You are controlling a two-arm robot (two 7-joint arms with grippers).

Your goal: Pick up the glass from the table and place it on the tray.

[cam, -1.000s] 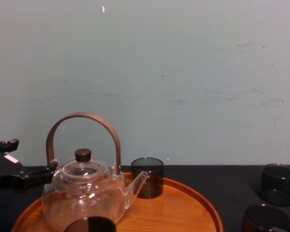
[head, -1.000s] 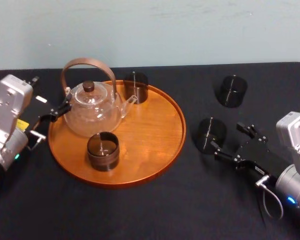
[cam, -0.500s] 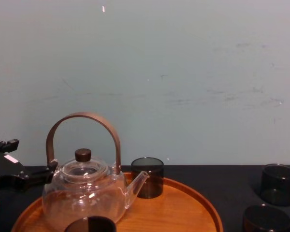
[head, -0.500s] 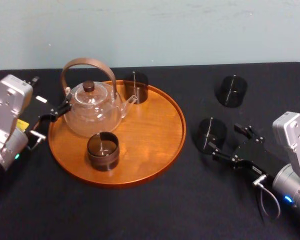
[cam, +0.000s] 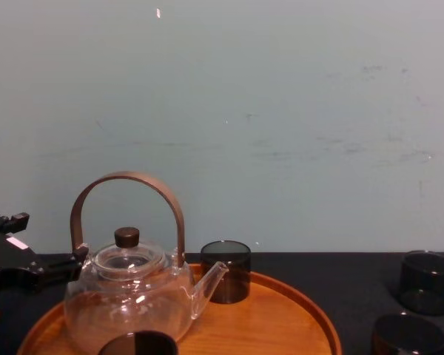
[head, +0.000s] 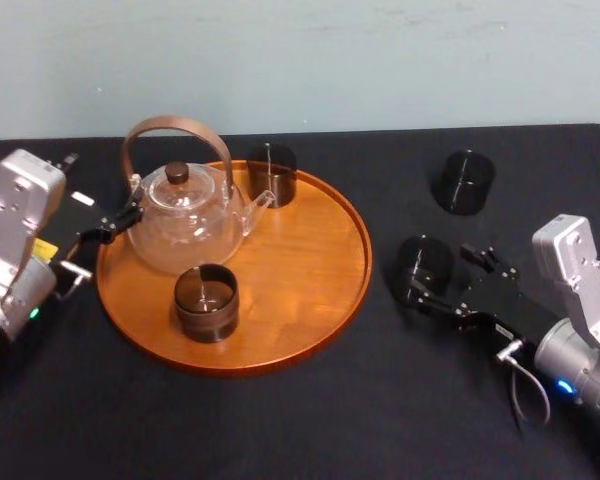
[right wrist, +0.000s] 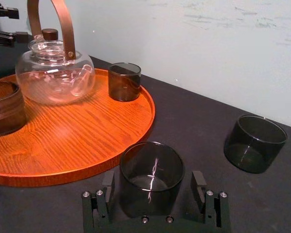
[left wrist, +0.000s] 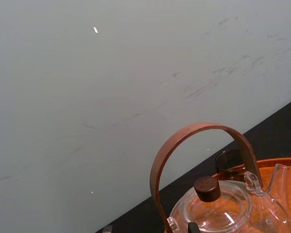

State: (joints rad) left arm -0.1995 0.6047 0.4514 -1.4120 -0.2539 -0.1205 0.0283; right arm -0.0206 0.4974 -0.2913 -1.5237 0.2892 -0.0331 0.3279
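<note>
Right gripper (head: 439, 273) wide open, holding nothing, jaws either side of upright glass (right wrist: 152, 171) on table (head: 280, 420), just right of tray (head: 320, 290). Small gaps both sides of glass. Tray lies to robot's left, with its right part bare. Second glass (head: 463, 181) farther back, well apart. Left gripper (head: 110, 225) idle by tray's left rim.

Soft, even light; pale glare sheens the tray (head: 300, 265), glints streak the teapot (head: 185, 228) (and the glass (right wrist: 152, 175)), bench (head: 280, 420) shadows faint.
</note>
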